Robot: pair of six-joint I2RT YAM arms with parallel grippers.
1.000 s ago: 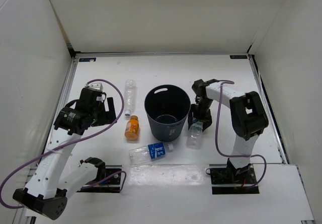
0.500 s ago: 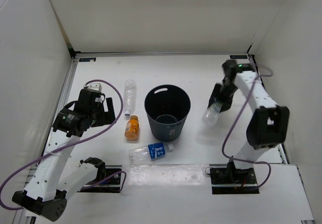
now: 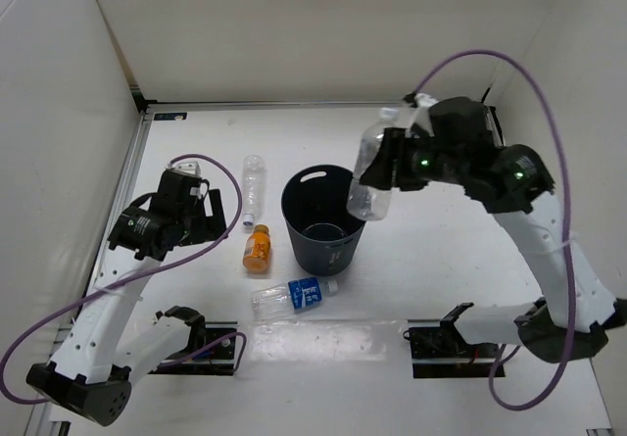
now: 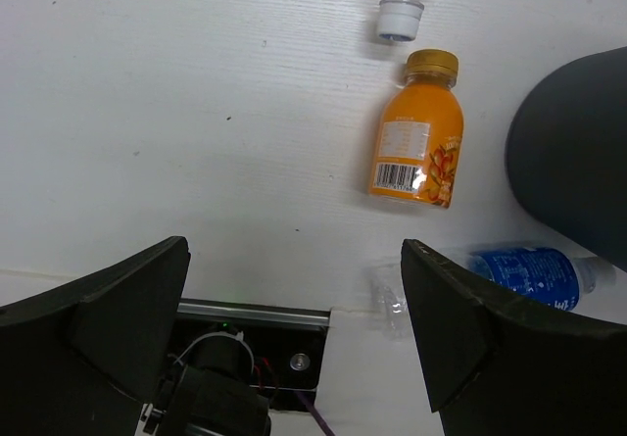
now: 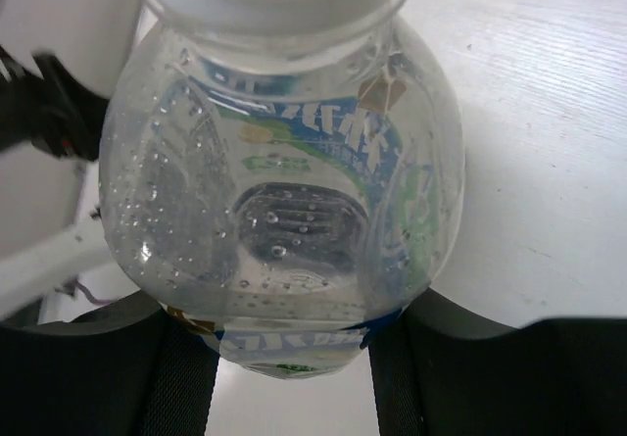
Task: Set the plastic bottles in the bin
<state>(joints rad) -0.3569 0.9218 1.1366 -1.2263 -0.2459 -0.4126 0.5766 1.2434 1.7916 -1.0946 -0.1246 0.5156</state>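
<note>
In right hand (image 3: pixel 384 166), green-white label bottle (image 3: pixel 363 199); it hangs over bin (image 3: pixel 312 247) rim.

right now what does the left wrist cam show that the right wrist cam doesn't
Only the left wrist view: the orange bottle, the capped end of the plain clear bottle, the blue-label bottle and the bin's side, framed by the open left gripper. Only the right wrist view: the green-white label bottle close up, clamped in the right gripper. Both: bare white table.
</note>
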